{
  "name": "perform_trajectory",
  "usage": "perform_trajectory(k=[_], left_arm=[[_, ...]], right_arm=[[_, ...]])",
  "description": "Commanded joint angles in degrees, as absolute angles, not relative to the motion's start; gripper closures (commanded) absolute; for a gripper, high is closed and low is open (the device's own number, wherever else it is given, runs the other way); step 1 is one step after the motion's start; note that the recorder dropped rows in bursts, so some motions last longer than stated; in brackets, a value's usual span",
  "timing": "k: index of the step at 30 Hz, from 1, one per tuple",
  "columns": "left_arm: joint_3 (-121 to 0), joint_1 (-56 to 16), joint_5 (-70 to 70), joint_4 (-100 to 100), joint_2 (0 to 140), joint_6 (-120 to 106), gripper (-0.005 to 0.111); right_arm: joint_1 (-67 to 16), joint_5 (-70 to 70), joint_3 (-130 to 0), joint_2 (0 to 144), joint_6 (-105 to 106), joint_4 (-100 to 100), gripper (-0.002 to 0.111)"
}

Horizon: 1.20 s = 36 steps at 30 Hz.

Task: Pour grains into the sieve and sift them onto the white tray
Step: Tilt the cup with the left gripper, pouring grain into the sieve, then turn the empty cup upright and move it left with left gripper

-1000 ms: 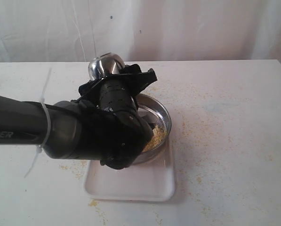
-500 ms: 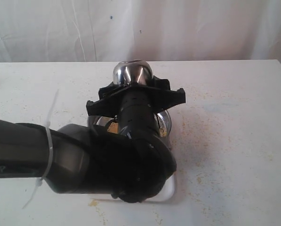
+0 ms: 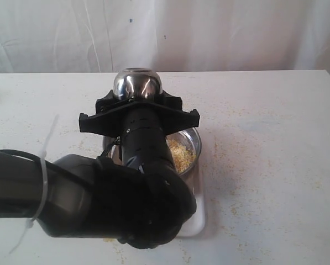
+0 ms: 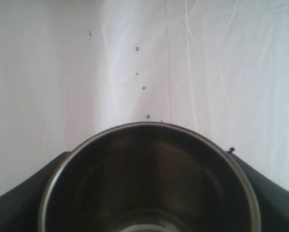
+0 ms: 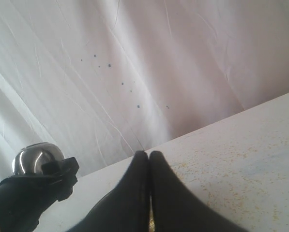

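The wide, whitish surface [image 3: 297, 210] carries a white tray [image 3: 200, 216] lying flat near its front middle; only the tray's right edge and corner show. Yellowish specks [image 3: 235, 112] are strewn across the surface, thickest right of the tray.

Grains [image 3: 181, 153] in sieve [image 3: 197, 138] (on tray [image 3: 198, 212]).

Mirror-polished metal is shown by the cup [image 3: 137, 83] at upper centre (its inside is seen duller in the left wrist view). Bright steel is seen on the sieve [image 3: 195, 142], and the grains [image 3: 181, 154] are rendered matt and gritty. The white tray [image 3: 198, 223] is seen smooth, the left arm [image 3: 93, 199] cased in matt dark plastic, and the backdrop [image 3: 236, 33] made of creased cloth.
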<state>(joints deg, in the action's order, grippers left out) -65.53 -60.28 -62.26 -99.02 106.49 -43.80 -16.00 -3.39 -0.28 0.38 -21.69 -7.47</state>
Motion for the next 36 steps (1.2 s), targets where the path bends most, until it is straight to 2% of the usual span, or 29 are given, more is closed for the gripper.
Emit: perform_trajectory(k=[1, 8, 14, 18, 23, 26, 28, 36], left_arm=[[-65.29, -60.69, -64.92, -99.95, 105.25, -43.27, 0.107], [-65.37, -59.96, -67.18, -99.95, 104.06, -32.76, 0.107], [-65.37, -59.13, -62.27, -96.6, 96.27, -4.11, 0.107], [-65.37, -54.56, -53.94, -84.48, 87.89, 14.77, 0.107], [-61.03, -43.31, -32.56, -74.31, 79.09, 32.08, 0.107], [-56.18, -33.73, -11.79, -67.75, 74.9, 38.99, 0.107], [-52.33, -26.21, -0.58, -59.23, 73.22, 37.68, 0.107], [-35.25, -2.41, 23.73, -43.49, 74.19, 28.66, 0.107]], right_arm=[[-16.0, -3.88, 0.0, 0.0, -21.61, -7.34, 0.108], [-16.0, -3.88, 0.0, 0.0, -21.61, -7.34, 0.108], [-16.0, -3.88, 0.0, 0.0, -21.61, -7.34, 0.108], [-16.0, -3.88, 0.0, 0.0, -21.61, -7.34, 0.108], [-16.0, -3.88, 0.0, 0.0, -21.61, -7.34, 0.108], [-16.0, -3.88, 0.0, 0.0, -21.61, -7.34, 0.108], [-16.0, -3.88, 0.0, 0.0, -21.61, -7.34, 0.108], [-16.0, -3.88, 0.0, 0.0, -21.61, -7.34, 0.108]])
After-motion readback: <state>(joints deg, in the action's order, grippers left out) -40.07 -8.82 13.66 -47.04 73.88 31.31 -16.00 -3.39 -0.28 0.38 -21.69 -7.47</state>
